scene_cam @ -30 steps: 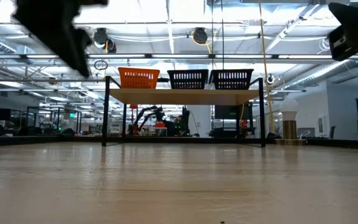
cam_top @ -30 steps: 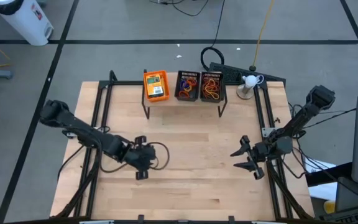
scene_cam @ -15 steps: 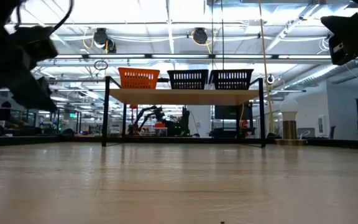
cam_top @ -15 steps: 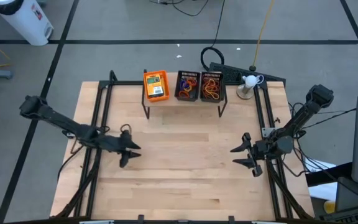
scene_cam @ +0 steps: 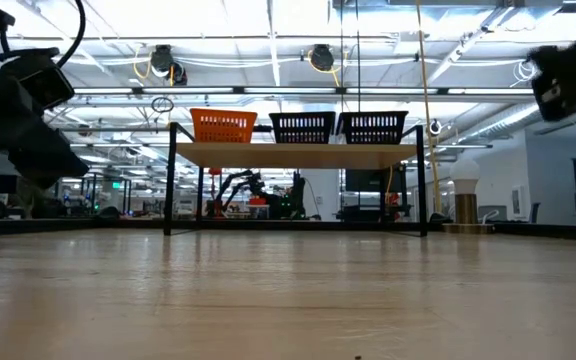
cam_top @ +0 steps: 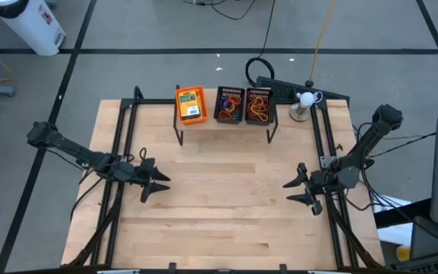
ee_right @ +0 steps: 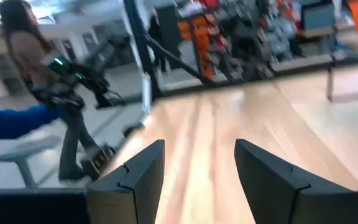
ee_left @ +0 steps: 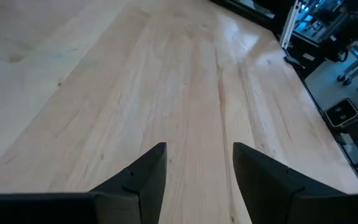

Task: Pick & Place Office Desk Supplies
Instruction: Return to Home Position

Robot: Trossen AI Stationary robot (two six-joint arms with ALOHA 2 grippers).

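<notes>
Open table between left pincer and right pincer; shelf riser stands beyond.

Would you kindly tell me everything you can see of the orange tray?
The orange tray is a small rectangular bin with perforated, plastic-looking walls. It stands upright on top of the wooden shelf riser, at its left end, beside a black mesh tray. A flat box with a green patch lies inside it.

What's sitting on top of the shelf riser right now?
An orange tray holding a crayon box, and two black mesh trays holding rubber bands. Whatever lies beneath the box or the tangled bands is covered.
</notes>
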